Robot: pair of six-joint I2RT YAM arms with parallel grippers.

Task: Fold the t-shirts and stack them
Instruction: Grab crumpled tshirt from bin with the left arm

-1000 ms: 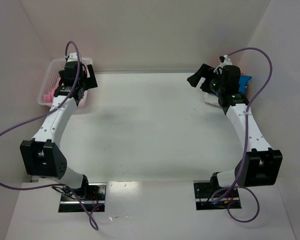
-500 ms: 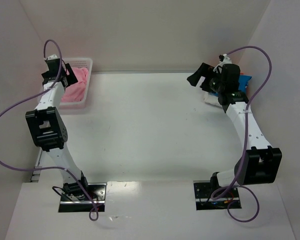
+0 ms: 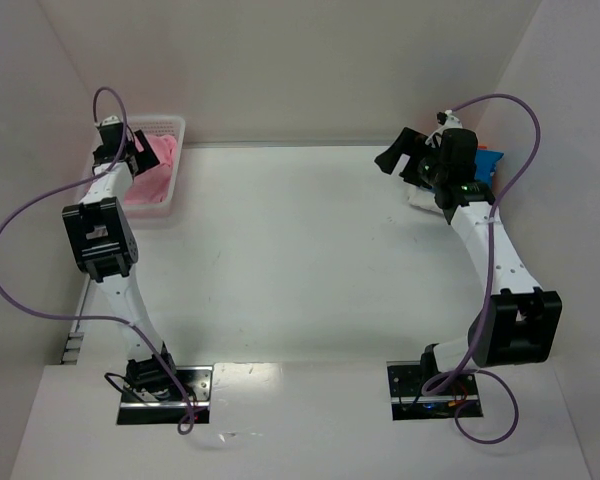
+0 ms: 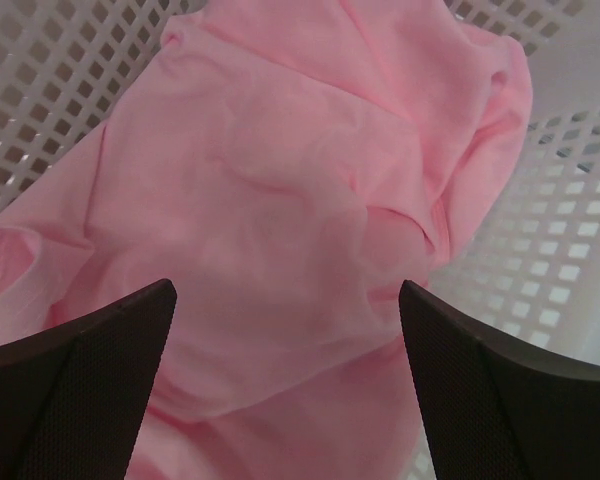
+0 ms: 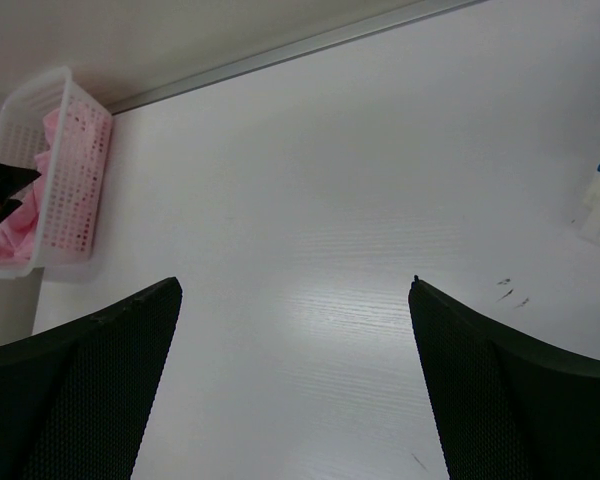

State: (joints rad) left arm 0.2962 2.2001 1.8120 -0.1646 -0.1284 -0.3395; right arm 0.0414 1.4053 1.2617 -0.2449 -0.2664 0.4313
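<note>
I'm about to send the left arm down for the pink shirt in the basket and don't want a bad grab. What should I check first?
1. Left end effector open: ok, fingers spread wide.
2. Pink t-shirt under the gap between the fingers: ok, it fills the left wrist view.
3. Cloth gripped: not ok, nothing is between the fingers yet.
4. Finger clearance from the basket wall: cannot tell, mesh shows close on the right side.
5. Right end effector open and holding nothing: ok, it hangs above the table.
</note>
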